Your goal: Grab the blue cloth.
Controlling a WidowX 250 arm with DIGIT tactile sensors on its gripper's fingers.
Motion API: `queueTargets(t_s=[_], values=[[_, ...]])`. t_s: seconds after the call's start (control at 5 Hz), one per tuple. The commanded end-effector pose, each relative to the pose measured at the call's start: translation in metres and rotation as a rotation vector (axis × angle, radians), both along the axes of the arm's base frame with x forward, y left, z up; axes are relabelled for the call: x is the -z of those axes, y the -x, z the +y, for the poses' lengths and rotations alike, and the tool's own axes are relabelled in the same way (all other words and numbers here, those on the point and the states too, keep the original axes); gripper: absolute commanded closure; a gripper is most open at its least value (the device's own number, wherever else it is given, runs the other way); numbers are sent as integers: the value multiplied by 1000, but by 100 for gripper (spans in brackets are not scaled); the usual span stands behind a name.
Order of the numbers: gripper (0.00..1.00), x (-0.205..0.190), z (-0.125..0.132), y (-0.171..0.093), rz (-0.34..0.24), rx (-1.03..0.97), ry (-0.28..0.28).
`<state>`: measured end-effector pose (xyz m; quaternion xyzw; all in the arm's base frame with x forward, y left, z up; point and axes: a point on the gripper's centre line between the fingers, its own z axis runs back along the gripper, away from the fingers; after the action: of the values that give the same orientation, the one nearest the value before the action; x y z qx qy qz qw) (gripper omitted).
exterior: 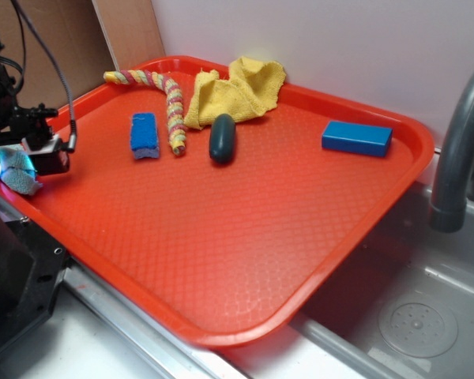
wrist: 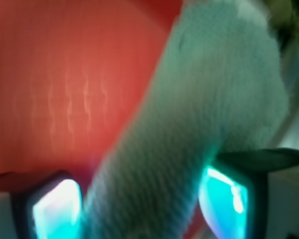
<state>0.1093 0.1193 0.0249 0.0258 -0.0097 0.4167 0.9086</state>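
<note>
The blue cloth (exterior: 22,180) is a small pale blue-grey fuzzy rag at the far left rim of the red tray (exterior: 221,237). My gripper (exterior: 16,162) is there too, open around the cloth, which lies over the tray's edge. In the wrist view the cloth (wrist: 204,99) fills the gap of the gripper (wrist: 139,204) between its two glowing cyan pads (wrist: 57,209) and runs up and to the right. The red tray surface (wrist: 65,89) shows behind it, blurred.
On the tray lie a yellow cloth (exterior: 237,91), a striped rope toy (exterior: 170,99), a bright blue sponge (exterior: 144,134), a dark oval object (exterior: 222,138) and a blue block (exterior: 357,137). A grey faucet (exterior: 458,150) and a sink (exterior: 411,316) are at the right.
</note>
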Motion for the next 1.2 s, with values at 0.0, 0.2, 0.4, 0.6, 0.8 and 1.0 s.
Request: queueTargets(t_s=[0.0,0.2,0.4,0.6,0.8,1.0], values=[[100,8,-6,14,57,71,21],[100,6,-4,23,50,167,37],[100,-42,-20,-5,-22,359,-18],[100,-94,-39,-22,-99,575,7],[100,-136,-69,-53,-93,824,33],[100,-163,-99,-71,-95,957,35]])
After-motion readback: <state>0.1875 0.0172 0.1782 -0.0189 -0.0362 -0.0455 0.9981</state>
